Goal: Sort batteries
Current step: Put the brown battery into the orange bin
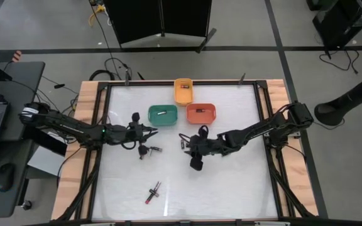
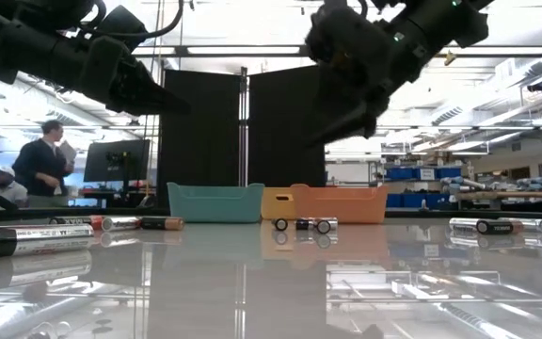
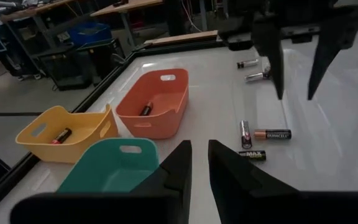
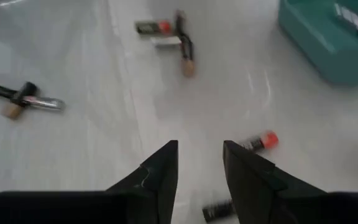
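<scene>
Three small bins stand at the table's far middle: teal (image 1: 163, 115), orange (image 1: 201, 113) and yellow (image 1: 183, 90), each with a battery lying inside. Loose batteries lie on the white table: a few (image 1: 149, 150) below my left gripper, a few (image 1: 183, 142) at my right gripper's tip, and two crossed ones (image 1: 153, 192) toward the near edge. My left gripper (image 3: 199, 146) hovers by the teal bin's near side (image 3: 114, 171), its fingers a little apart with nothing between them. My right gripper (image 4: 201, 146) hangs open above the table, with a red-ended battery (image 4: 257, 142) and a dark one (image 4: 219, 210) lying beneath it.
Wooden rails and a dark frame (image 1: 99, 125) border the table. Bare white surface lies toward the near edge and the near right corner. More batteries (image 2: 497, 226) lie in the low view's foreground. People stand in the room beyond (image 2: 45, 155).
</scene>
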You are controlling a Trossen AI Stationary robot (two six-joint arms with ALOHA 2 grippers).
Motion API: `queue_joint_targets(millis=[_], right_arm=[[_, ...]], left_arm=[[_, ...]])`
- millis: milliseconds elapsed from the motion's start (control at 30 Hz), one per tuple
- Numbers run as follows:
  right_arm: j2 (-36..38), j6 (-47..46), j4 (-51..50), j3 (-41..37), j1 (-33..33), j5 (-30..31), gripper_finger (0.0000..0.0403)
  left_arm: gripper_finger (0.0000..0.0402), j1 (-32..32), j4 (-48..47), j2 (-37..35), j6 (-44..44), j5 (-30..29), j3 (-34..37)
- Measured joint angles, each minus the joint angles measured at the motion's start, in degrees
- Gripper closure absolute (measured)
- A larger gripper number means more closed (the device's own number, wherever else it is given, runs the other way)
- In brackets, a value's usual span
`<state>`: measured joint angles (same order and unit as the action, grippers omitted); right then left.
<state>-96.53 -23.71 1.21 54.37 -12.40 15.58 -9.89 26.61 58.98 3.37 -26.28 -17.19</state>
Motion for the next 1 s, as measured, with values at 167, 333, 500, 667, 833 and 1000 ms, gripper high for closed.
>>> queue_joint_targets(millis=[167,333,500,667,833,1000], right_arm=[[0.0,5.3,7.0,0.0,2.3,-2.0,0.0267],[-2.8,7.8,13.8,0.3,3.8,-5.9,0.0268],[-10.5,11.9,13.7,7.0,4.0,-6.6,0.0268],[-18.4,16.0,10.2,16.9,4.0,-6.7,0.0268],[-25.0,17.9,5.2,24.3,4.9,-6.5,0.0265],[-28.9,16.6,4.2,27.2,6.2,-6.4,0.0254]], left_arm=[[0.0342,0.0,0.4,0.0,0.5,0.0,0.0],[0.0342,0.0,3.8,0.0,-0.4,0.0,0.7],[0.0342,0.2,8.8,0.0,-0.4,-1.1,2.6],[0.0342,0.4,10.2,0.0,-0.5,-1.6,3.8],[0.0342,0.4,10.3,0.0,-0.6,-1.6,4.3],[0.0342,0.4,10.3,0.0,-0.6,-1.6,4.3]])
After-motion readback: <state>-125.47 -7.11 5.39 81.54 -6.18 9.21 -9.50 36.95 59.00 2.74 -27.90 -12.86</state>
